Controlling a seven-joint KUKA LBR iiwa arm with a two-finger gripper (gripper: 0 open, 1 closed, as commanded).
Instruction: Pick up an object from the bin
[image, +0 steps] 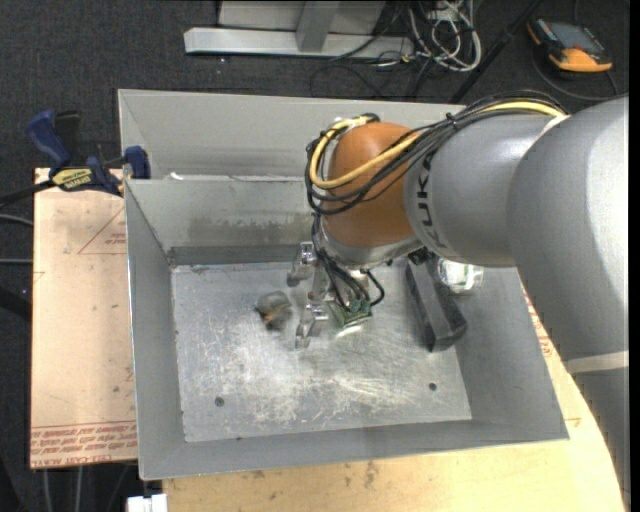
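Arm (500, 170) hovers, jaws just beside a brownish lump (271, 308)

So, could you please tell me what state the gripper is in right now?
Gripper: open, holding nothing; a small grey lump lies just beside it.

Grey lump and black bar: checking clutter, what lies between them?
Camera view: the hand and a green piece lie between the grey lump and the black bar.

Dark carpet floor (150, 50) w/ cables (440, 30) & grey stand base (300, 38).
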